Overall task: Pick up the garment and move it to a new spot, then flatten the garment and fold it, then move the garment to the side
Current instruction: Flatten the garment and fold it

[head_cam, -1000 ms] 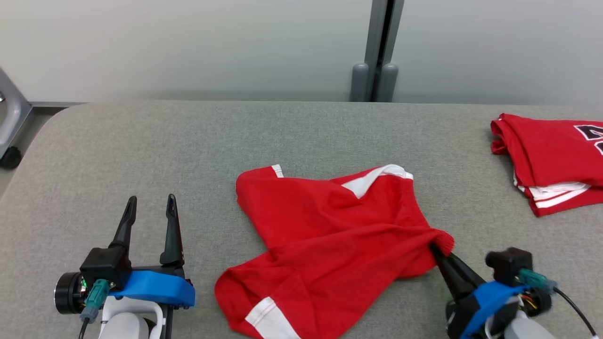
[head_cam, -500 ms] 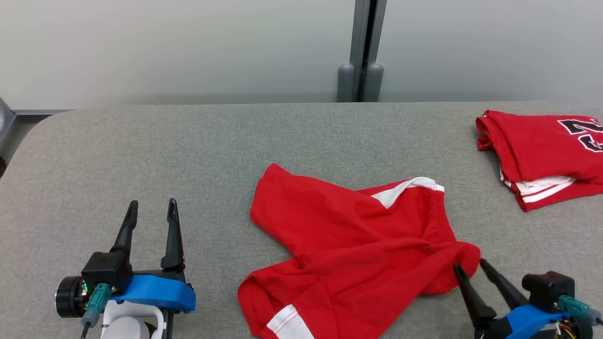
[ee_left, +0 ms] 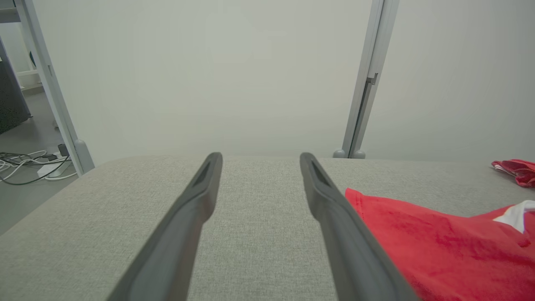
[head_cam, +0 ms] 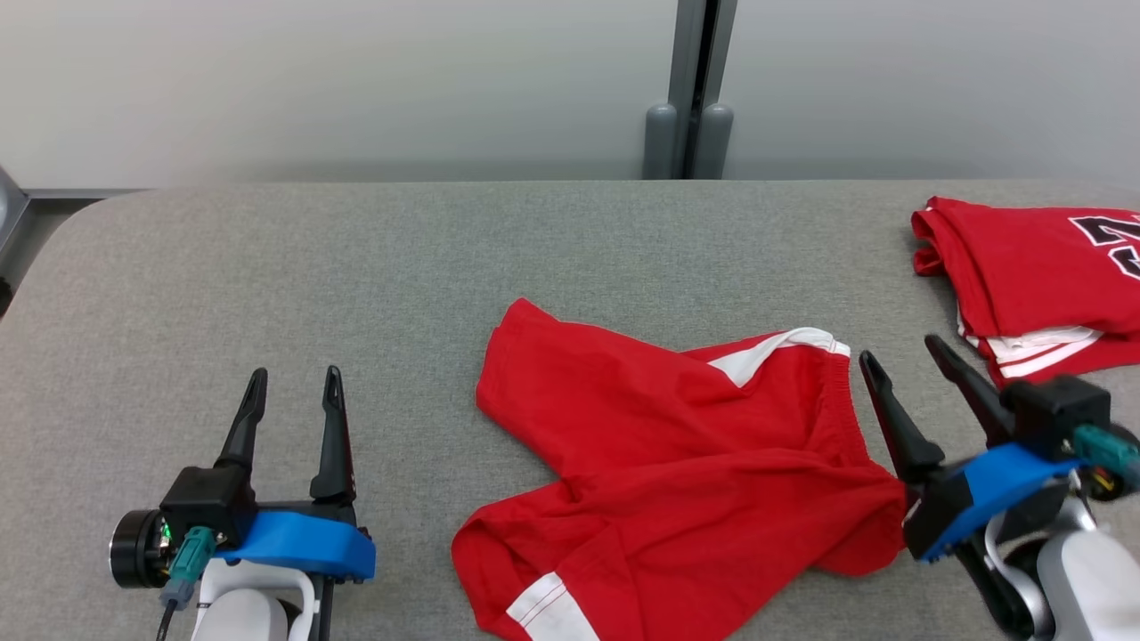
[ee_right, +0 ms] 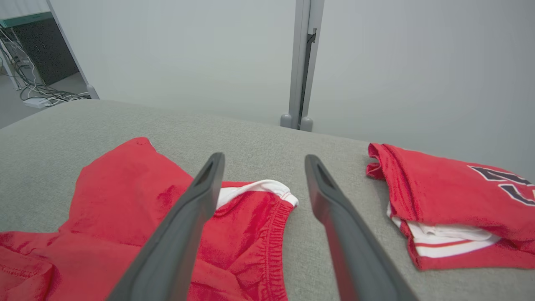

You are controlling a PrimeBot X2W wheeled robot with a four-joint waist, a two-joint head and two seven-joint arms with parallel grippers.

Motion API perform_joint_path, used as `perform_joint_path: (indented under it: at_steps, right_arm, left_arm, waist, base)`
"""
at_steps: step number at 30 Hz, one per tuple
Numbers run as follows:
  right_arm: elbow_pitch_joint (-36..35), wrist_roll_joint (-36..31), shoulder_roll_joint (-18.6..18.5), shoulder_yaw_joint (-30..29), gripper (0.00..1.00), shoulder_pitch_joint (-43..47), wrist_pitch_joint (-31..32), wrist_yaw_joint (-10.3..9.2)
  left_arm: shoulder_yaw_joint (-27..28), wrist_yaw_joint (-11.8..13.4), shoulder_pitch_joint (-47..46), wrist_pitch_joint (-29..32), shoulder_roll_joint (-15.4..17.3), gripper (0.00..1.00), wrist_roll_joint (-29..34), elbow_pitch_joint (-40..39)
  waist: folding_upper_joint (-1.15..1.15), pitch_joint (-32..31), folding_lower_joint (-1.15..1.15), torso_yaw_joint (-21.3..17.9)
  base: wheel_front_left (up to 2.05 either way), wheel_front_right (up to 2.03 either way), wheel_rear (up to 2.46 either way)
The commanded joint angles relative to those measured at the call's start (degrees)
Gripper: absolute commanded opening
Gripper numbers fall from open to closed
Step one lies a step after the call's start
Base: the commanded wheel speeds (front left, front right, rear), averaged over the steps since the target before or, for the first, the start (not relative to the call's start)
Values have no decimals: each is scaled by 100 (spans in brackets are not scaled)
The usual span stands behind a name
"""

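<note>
The red shorts (head_cam: 677, 463) lie at nine o'clock of the right pincer (head_cam: 898, 349), spread and empty, much nearer than the spread left pincer (head_cam: 296, 374).

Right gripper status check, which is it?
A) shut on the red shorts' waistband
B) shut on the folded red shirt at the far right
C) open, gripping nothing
C: the right gripper has its fingers spread with bare grey table between their tips, beside the red shorts, which lie loose and crumpled.
</note>
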Motion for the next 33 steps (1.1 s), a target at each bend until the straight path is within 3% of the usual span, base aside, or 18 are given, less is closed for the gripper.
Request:
perform_joint_path:
  at_steps: [1, 13, 21, 22, 23, 33]
  right_arm:
    - [100, -57, -81, 61, 100, -250, 83, 1]
    - [1549, 115, -396, 393, 100, -1051, 998, 0]
    - [2182, 334, -438, 673, 100, -1195, 1098, 1]
    - [2245, 360, -439, 749, 30, -1224, 1090, 1]
    - [2275, 412, -437, 810, 0, -1272, 1027, 1]
    - [1699, 879, -505, 1009, 0, -1560, 322, 1]
  left_arm:
    - [-30, -17, -109, -25, 2, 100, 46, -19]
    - [-151, -41, -353, -25, -64, 100, -3, 35]
    - [-205, -28, -454, -25, -96, 100, -33, 58]
    - [-209, -25, -467, -25, -97, 100, -37, 64]
    - [-214, -24, -478, -25, -101, 100, -42, 71]
    - [-175, -17, -417, -25, -109, 100, -25, 104]
  waist:
    - [0, 50, 0, 49]
    - [0, 355, 0, 369]
    - [0, 497, 0, 445]
    - [0, 504, 0, 448]
    - [0, 509, 0, 451]
    - [0, 442, 0, 327]
  base:
    - [0, 0, 0]
    - [0, 0, 0]
    - [0, 0, 0]
    - [0, 0, 0]
    - [0, 0, 0]
    - [0, 0, 0]
